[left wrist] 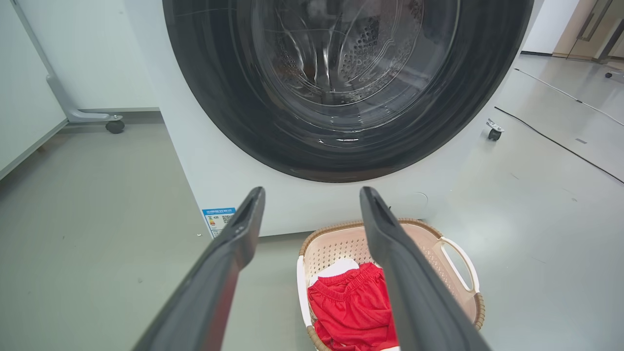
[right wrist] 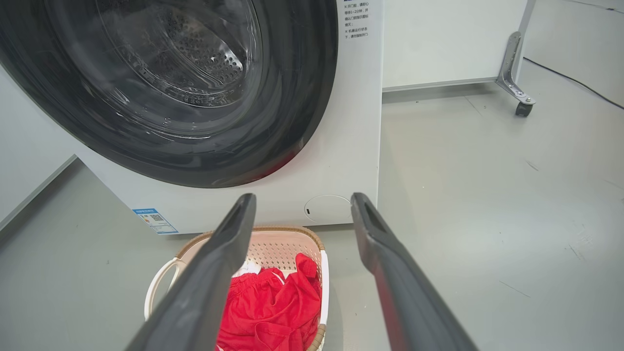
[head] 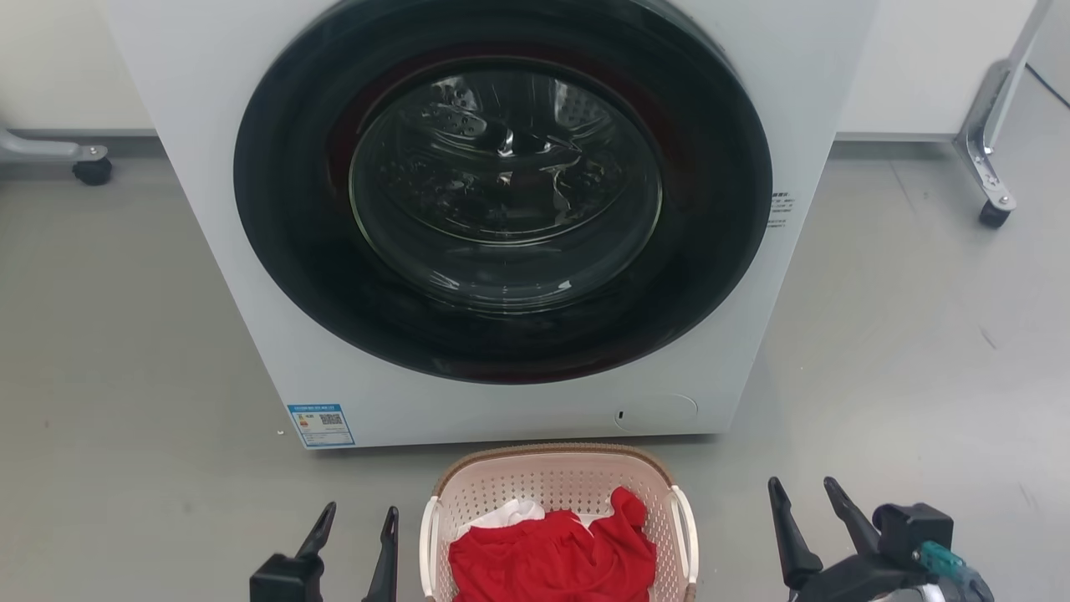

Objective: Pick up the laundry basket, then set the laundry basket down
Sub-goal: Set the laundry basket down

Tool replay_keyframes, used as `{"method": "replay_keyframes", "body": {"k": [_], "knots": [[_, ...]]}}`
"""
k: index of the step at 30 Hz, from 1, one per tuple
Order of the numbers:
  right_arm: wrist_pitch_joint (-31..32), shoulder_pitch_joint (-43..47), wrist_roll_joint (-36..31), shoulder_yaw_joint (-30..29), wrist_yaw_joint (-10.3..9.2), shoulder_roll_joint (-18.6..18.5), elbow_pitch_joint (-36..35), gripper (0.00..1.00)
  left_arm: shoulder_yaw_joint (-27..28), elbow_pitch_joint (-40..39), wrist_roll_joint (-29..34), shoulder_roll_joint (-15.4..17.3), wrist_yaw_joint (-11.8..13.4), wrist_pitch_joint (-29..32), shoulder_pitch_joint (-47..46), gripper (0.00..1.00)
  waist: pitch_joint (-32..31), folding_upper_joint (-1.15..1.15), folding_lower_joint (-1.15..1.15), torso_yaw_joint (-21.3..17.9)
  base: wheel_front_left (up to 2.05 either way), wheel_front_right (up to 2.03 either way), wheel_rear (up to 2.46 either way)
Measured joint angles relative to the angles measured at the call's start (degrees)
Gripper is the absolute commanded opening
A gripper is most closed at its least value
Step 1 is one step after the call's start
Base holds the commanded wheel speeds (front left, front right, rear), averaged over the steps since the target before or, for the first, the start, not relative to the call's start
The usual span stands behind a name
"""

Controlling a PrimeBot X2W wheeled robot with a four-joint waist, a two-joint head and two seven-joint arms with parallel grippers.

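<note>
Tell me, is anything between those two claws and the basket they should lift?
Nothing visible is. The left gripper and right gripper hang open on either side of the laundry basket, with just floor between each and its nearest white handle. The washing machine stands behind the basket, out of their path.

The white, box-shaped front-loading washing machine [head: 209, 167] bears a small blue-edged sticker [head: 321, 425] at the lower left corner of its front, with a QR code and print too small to read. Right of its door stand short lines of dark Chinese print [right wrist: 356, 19].
</note>
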Motion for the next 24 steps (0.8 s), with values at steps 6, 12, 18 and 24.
{"method": "replay_keyframes", "body": {"k": [6,12,18,24], "knots": [[0.0,4.0,-1.7,-1.3,-0.44,-0.7,-4.3,1.00,1.6,-4.6,1.3,0.0,0.5,0.0,4.2,1.00,-1.2,0.00,0.00,0.2,0.00,0.00,0.00],[0.0,7.7,-3.1,-2.9,-0.94,-1.2,-9.0,1.00,3.9,-9.2,2.3,0.0,0.5,0.0,8.5,1.00,-2.0,0.00,0.00,0.6,0.00,0.00,0.00],[0.0,10.8,-4.7,-4.4,-1.36,-1.5,-12.9,1.00,6.4,-12.5,4.3,-0.8,0.5,0.0,11.4,1.00,-2.2,0.00,0.00,0.7,0.00,0.00,0.00],[0.0,13.1,-6.3,-5.8,-1.37,-1.8,-15.7,1.00,7.7,-14.9,5.8,-2.0,0.5,0.0,13.8,1.00,-2.3,0.00,0.00,0.7,0.00,0.00,0.00]]}}
